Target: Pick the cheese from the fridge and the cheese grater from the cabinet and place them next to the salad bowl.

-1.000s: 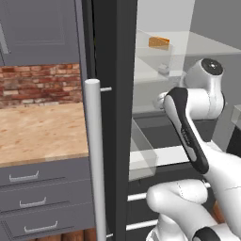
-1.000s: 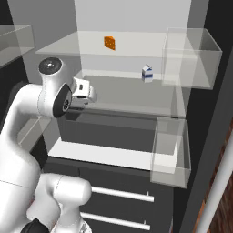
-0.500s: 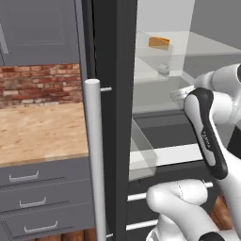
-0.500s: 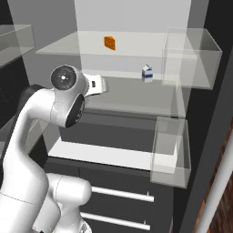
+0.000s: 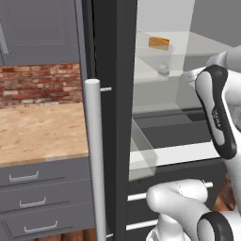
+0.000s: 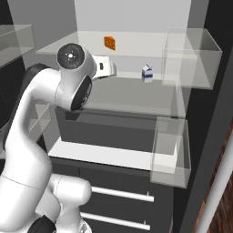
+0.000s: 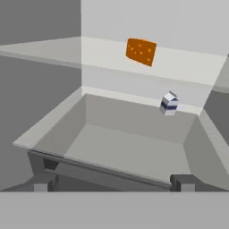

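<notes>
The fridge (image 5: pixel 115 94) stands open, its glass shelves in sight. The cheese (image 7: pixel 141 51), an orange wedge, lies toward the front of the top shelf (image 6: pixel 136 45) and shows in both base views (image 5: pixel 159 42) (image 6: pixel 109 43). My gripper (image 7: pixel 112 183) is open with nothing between its fingertips (image 7: pixel 42 183). It hangs in front of the shelf below, pointing into the fridge, lower than the cheese and well short of it; the hand (image 6: pixel 107 67) is level with the middle shelf. A grey wall cabinet (image 5: pixel 37 28) is shut at the upper left. The cheese grater and the salad bowl are out of view.
A small white-and-blue carton (image 7: pixel 169 103) stands on the middle shelf, right of the hand. Clear door bins (image 6: pixel 189 57) (image 6: pixel 170 152) hang on the right. The door's silver bar handle (image 5: pixel 93 160) rises beside a wooden counter (image 5: pixel 42 132) with grey drawers (image 5: pixel 33 188).
The arm has risen and swung the hand to the right, closer to the carton. The jaws have stayed wide apart.
</notes>
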